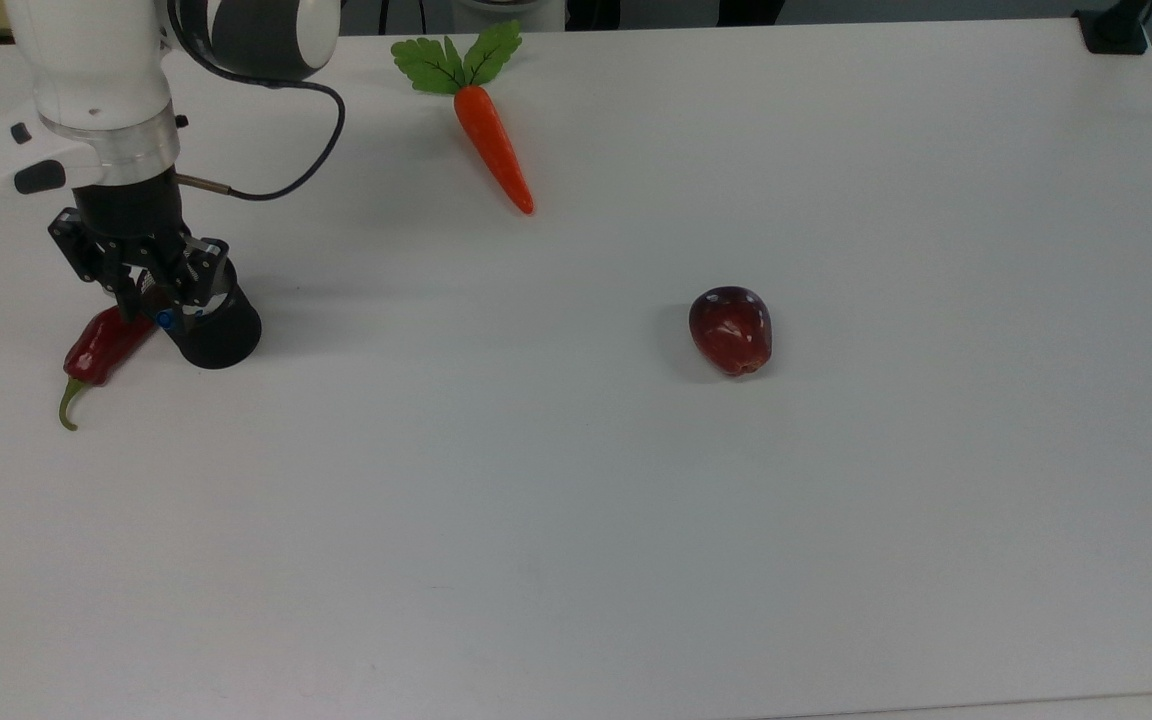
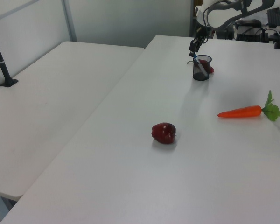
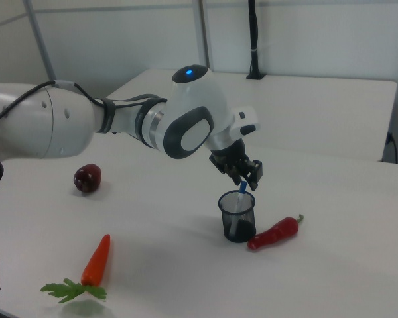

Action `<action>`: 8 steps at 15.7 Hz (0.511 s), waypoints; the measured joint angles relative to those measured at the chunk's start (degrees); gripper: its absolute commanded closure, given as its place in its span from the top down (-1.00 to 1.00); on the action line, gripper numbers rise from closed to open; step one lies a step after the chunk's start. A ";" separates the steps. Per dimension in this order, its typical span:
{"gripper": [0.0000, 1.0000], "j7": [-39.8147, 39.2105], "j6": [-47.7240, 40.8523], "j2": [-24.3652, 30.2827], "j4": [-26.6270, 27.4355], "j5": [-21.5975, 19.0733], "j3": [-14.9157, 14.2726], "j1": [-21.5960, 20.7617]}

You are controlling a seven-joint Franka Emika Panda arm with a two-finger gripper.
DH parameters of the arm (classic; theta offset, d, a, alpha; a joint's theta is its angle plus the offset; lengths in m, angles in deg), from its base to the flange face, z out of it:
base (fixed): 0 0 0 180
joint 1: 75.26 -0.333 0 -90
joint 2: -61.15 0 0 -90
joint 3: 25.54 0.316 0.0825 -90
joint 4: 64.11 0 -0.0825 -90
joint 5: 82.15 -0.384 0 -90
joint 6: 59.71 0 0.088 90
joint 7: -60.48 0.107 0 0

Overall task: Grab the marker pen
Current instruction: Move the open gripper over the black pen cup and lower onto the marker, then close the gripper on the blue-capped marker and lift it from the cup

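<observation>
While I am lowering my pincer (image 1: 148, 292) over the black mesh cup (image 1: 211, 330) near the table's (image 1: 636, 500) left edge in the top view, its jaws are sitting narrow around the blue cap of the marker pen (image 1: 168, 320), which is leaning inside the cup; whether they are pressing it yet I cannot tell. A red chilli (image 1: 101, 345) is lying just beside the cup, a carrot (image 1: 493, 145) near the far edge, an apple (image 1: 731, 330) toward the middle.

From the left view, my pincer (image 2: 194, 47) is hanging at the table's far end, above the cup (image 2: 201, 68), the pen's (image 2: 199, 65) cap poking past the rim.

From the right view, the blue cap (image 3: 242, 189) is rising between my fingertips. I judge the grasping step is in hand; next I should be closing firmly and lifting straight up, so the cup is not tipping.
</observation>
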 measured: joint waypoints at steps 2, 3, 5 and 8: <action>-0.39 0.22 0.31 -0.31 0.00 0.00 0.10 -0.08; -0.46 0.23 0.32 -0.38 0.00 0.00 0.10 -0.11; -0.55 0.27 0.32 -0.40 0.00 -0.01 0.11 -0.14; -0.56 0.29 0.32 -0.40 -0.05 -0.01 0.11 -0.19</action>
